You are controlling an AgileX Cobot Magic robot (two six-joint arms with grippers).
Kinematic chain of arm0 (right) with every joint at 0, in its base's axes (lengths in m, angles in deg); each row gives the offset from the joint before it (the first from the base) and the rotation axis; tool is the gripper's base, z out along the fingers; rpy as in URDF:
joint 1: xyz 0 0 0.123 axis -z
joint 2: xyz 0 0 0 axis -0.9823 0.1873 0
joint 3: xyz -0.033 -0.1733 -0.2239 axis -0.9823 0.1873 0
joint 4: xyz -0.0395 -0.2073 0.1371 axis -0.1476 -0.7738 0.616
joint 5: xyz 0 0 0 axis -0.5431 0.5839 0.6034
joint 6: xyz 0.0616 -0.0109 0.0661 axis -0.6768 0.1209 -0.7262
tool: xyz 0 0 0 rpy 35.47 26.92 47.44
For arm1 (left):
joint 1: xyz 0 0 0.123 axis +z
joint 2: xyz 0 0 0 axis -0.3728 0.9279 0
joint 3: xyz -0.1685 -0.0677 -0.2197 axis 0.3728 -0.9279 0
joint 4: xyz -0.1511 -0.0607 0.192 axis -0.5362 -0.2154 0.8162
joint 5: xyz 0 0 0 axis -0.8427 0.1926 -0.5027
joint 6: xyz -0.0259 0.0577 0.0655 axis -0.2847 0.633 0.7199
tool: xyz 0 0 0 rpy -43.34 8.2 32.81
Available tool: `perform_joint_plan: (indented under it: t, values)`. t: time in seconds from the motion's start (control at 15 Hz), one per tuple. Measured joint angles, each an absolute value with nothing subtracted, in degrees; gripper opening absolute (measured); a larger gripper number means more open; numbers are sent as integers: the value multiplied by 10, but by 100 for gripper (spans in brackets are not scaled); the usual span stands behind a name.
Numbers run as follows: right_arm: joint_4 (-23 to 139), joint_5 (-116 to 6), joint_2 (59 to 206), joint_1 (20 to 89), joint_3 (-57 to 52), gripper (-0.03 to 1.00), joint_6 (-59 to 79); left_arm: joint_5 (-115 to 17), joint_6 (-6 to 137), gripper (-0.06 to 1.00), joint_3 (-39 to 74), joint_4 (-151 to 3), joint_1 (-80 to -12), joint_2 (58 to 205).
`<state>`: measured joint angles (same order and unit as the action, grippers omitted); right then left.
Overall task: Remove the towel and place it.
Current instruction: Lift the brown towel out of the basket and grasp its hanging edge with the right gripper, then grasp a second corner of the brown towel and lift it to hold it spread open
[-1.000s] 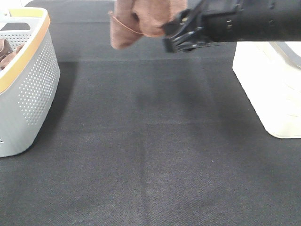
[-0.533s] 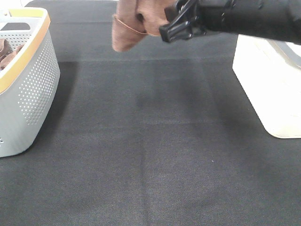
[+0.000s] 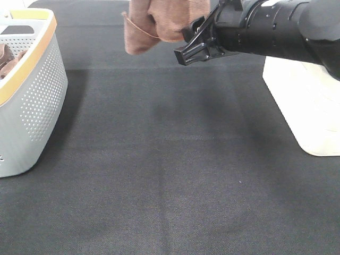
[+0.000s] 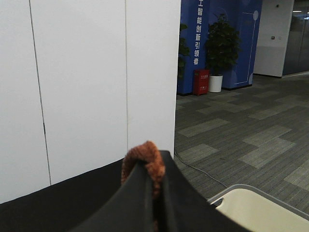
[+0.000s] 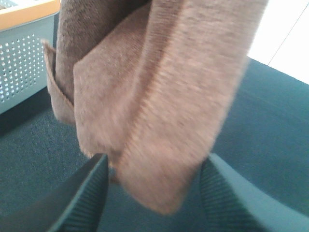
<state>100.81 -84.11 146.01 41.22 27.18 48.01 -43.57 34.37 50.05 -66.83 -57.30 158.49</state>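
Vert.-hanging towel (image 3: 159, 21) at 12 o'clock above table (image 3: 159, 170); top pinched in L gripper (image 4: 153, 193), jaws pressed together. R gripper (image 3: 185, 47) spread, empty; towel's low edge between its jaws, near tips.

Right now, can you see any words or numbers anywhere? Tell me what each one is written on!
"工智能创新引领者": white characters running down the blue wall panel in the left wrist view; the top is cut off by the picture's edge.
The red box beside the potted plant: any marking on it is too small to read.
The towel and the basket: no writing shows.
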Motion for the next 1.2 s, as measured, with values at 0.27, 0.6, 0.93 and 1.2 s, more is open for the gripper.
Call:
perform_joint_plan:
  t: [0.27,0.6,0.93,1.2]
  values:
    - [998,-886,1468,412,272,55,480,-436,344,0,501,-668,-573,1585]
    - [997,-948,1472,412,272,50,480,-436,344,0,501,-668,-573,1585]
    - [997,-963,1472,412,272,40,480,-435,344,0,501,-668,-573,1585]
    - [997,-992,1481,412,272,39,480,-420,344,0,501,-668,-573,1585]
